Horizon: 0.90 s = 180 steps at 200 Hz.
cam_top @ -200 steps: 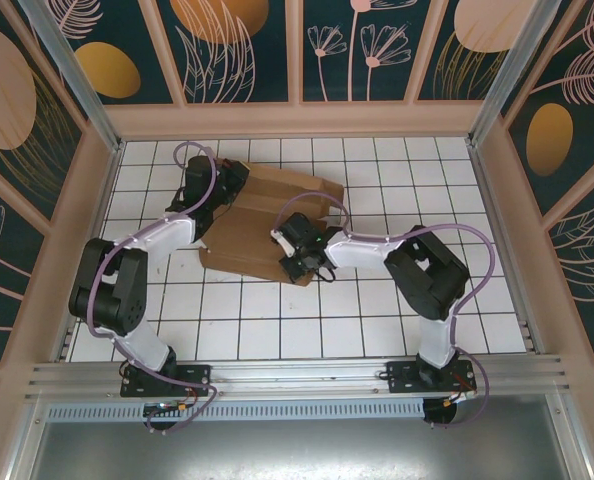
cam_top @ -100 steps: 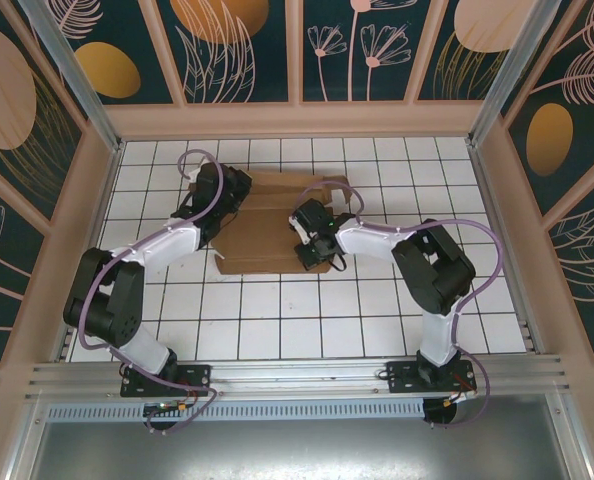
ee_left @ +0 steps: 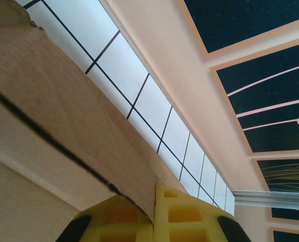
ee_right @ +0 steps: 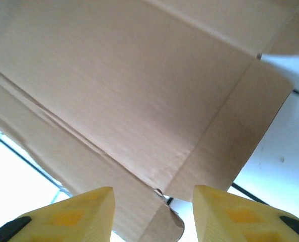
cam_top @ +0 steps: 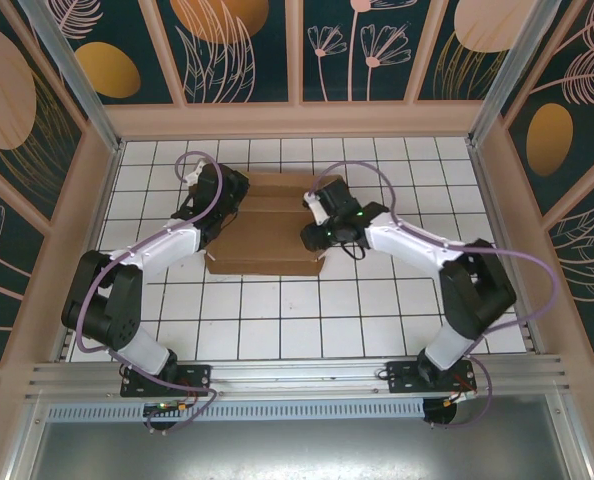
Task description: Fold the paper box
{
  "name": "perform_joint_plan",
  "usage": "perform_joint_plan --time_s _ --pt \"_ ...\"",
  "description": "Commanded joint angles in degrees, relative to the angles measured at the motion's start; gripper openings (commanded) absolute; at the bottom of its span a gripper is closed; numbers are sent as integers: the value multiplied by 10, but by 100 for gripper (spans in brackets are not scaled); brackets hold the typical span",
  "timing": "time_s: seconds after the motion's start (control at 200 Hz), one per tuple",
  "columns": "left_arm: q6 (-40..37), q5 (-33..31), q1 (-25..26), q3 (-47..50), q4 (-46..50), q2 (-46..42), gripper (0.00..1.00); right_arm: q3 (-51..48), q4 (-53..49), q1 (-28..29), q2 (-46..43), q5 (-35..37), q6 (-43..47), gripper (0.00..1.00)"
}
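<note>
Your left hand [ee_left: 153, 222] is clenched. The yellow pads [ee_left: 184, 218] are pressed together, and a thin edge of the paper box [ee_left: 54, 111] runs down into the seam between them, so count it as pinching a cardboard flap. From above, that left hand [cam_top: 217, 198] sits at the box's far left corner, with the arm reaching in from the left.

Your right hand [ee_right: 153, 195] is released. Its two yellow pads [ee_right: 74, 214] stand apart with a clear gap and no cardboard between them. A torn-looking flap tip lies just ahead of the gap. From above, the right hand [cam_top: 317, 234] hovers at the box's right side, over its near right corner.

The paper box [cam_top: 265, 238] lies on the white tiled surface [cam_top: 307, 310], in the far middle and between the two hands. It is mostly flat with creased panels stacked toward the back wall. Right wrist view: a broad brown panel [ee_right: 139, 91] with several creases and a side flap over tile.
</note>
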State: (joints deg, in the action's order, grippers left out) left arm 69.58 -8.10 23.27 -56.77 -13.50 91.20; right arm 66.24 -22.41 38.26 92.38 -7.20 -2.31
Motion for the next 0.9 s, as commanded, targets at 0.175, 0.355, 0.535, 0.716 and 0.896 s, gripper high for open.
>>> perform_joint_plan --time_s 0.175,0.355,0.535,0.716,0.896 --pt "32 -23 -2 7 18 -1 0 6 51 -74 -87 -86 -115 46" --pt "40 -21 -2 1 24 4 0 45 50 -123 -95 -92 -181 48" --pt "41 -24 -2 -6 27 8 0 102 30 -136 -67 -79 -229 52" --pt "45 -24 -2 -6 26 15 0 130 36 -152 -44 -71 -264 61" --pt "51 -22 -2 -7 22 20 0 145 53 -167 -17 -87 -312 67"
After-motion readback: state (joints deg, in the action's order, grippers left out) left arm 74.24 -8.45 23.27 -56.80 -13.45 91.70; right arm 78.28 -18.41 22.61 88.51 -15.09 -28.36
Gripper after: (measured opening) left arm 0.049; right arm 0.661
